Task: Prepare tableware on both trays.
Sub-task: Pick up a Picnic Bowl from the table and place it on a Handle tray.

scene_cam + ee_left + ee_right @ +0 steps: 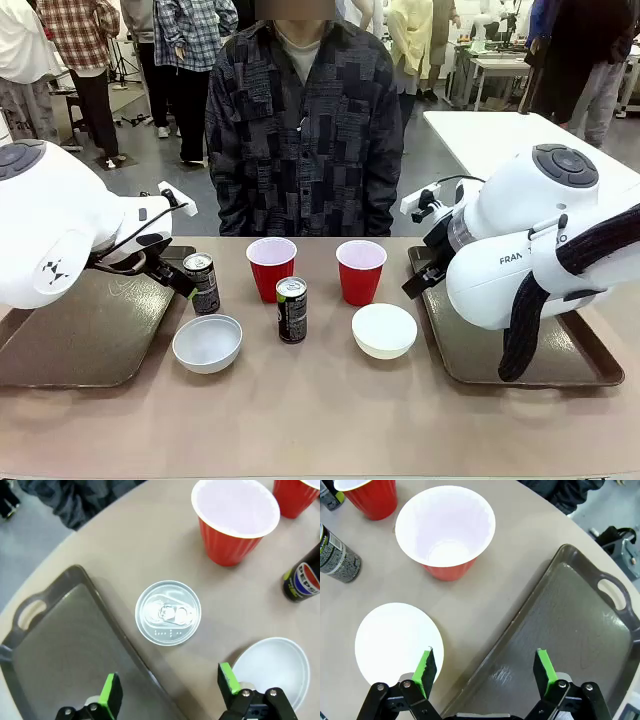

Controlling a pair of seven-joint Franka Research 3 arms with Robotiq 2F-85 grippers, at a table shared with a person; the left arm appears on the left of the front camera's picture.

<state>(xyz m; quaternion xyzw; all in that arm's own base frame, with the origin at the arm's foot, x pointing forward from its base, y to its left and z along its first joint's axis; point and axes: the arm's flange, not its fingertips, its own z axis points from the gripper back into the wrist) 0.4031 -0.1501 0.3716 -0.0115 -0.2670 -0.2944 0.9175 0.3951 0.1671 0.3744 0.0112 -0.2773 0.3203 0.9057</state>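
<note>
Beige table [320, 420] holds all the tableware, standing between two trays. From left: the left tray [70, 340]; the left gripper [168, 680], fingers apart, beside the first can [167, 612]; the left bowl [207, 343] near; the left cup [271, 268] far; the second can [291, 310]; the right cup [360, 271]; the right bowl [384, 330]. The right gripper [484, 657], fingers apart too, hangs over the left rim of the right tray [580, 630].

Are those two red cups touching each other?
Apart. The front view shows bare tabletop between the left red cup and the right red cup.
</note>
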